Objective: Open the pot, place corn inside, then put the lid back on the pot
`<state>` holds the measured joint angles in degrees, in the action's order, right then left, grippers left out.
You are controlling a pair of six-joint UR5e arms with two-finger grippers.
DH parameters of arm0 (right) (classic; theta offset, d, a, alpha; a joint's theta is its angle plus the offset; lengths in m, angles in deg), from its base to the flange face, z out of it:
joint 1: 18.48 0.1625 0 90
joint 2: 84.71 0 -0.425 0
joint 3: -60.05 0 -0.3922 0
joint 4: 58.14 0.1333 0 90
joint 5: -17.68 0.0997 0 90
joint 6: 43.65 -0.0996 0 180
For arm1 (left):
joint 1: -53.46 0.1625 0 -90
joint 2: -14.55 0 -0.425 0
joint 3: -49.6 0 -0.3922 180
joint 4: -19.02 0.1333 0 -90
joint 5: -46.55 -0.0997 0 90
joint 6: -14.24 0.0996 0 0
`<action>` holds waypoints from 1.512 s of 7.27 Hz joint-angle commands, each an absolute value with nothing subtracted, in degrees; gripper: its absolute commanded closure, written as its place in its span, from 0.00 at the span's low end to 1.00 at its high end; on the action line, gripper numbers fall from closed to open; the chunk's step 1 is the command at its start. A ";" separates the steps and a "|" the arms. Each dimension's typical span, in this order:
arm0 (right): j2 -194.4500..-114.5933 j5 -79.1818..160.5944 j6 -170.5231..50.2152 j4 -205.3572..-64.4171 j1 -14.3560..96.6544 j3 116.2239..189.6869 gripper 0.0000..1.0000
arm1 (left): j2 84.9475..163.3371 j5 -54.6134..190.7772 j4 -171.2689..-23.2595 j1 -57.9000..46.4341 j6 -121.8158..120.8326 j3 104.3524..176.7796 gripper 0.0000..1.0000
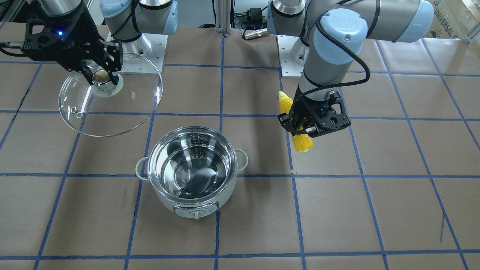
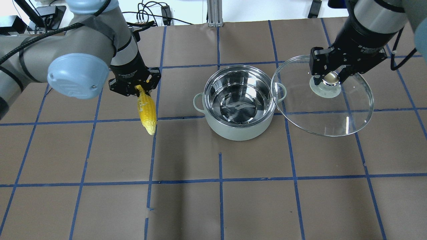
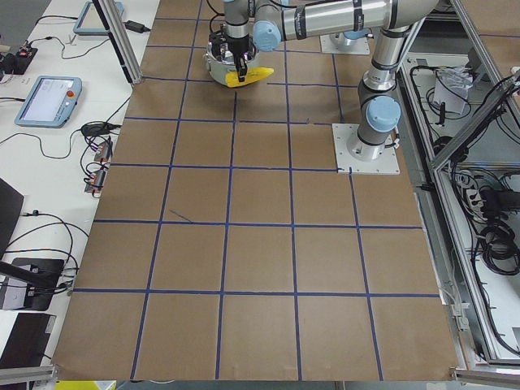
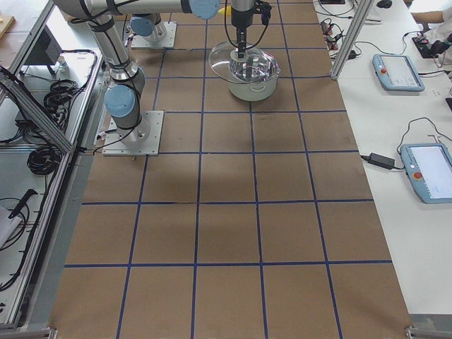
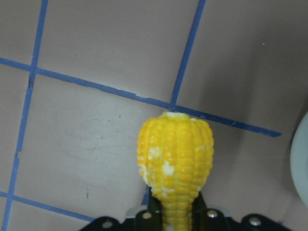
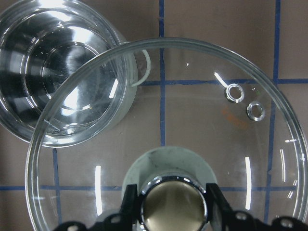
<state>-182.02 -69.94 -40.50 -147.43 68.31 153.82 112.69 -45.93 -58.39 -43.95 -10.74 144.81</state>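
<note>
The mint-green pot (image 2: 238,128) stands open at mid-table, its steel inside empty; it also shows in the front view (image 1: 165,197). My left gripper (image 2: 137,87) is shut on the yellow corn (image 2: 147,110) and holds it in the air to the pot's left. The corn shows in the front view (image 1: 302,142) and the left wrist view (image 5: 175,154). My right gripper (image 2: 330,79) is shut on the knob of the glass lid (image 2: 337,116) and holds it in the air to the pot's right. The lid (image 6: 202,110) fills the right wrist view, its near edge over the pot's rim (image 6: 120,62).
Brown paper with a blue tape grid covers the table (image 2: 220,200). The arm base plates (image 1: 150,48) sit on the robot's side. Tablets and cables (image 4: 399,70) lie on the side benches.
</note>
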 commanded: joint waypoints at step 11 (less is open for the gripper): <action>-179.55 -71.00 -40.31 -150.87 72.13 153.91 0.55 | 135.92 -41.78 -55.17 -61.50 -21.55 121.13 0.90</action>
